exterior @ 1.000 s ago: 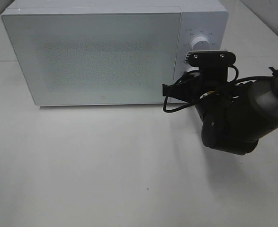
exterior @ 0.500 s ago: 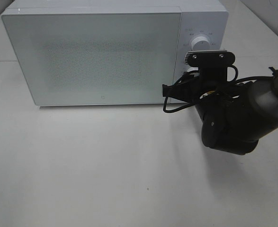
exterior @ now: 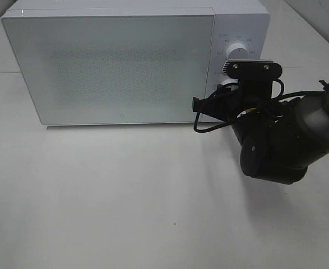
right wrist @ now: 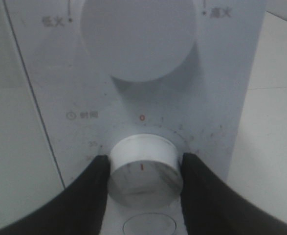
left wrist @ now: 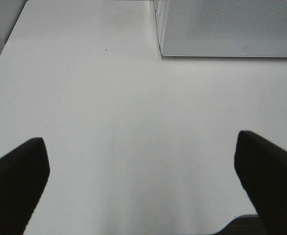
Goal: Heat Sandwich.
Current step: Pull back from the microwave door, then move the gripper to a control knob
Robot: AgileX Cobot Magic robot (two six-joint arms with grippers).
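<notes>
The sandwich is out of view in every frame. A white microwave [exterior: 114, 67] stands at the back of the table with its frosted door closed. My right gripper [right wrist: 144, 172] is shut on the lower timer knob [right wrist: 143, 161] of the control panel, a black finger [right wrist: 92, 191] pressed against each side. The knob's red mark points straight up at the zero. From above, the right arm [exterior: 276, 140] and its camera mount cover most of that knob. My left gripper [left wrist: 143, 181] hangs open over bare table, holding nothing, with a corner of the microwave [left wrist: 231, 24] ahead of it.
A larger round knob [exterior: 237, 49] sits above the gripped one, and a round button [right wrist: 149, 226] below it. The white table [exterior: 125, 202] stretches in front of the microwave. The table's near edge [left wrist: 231, 220] shows by the left gripper.
The right wrist has turned slightly and shifted a little to the right at the knob, uncovering more of the upper knob. Nothing else has moved.
</notes>
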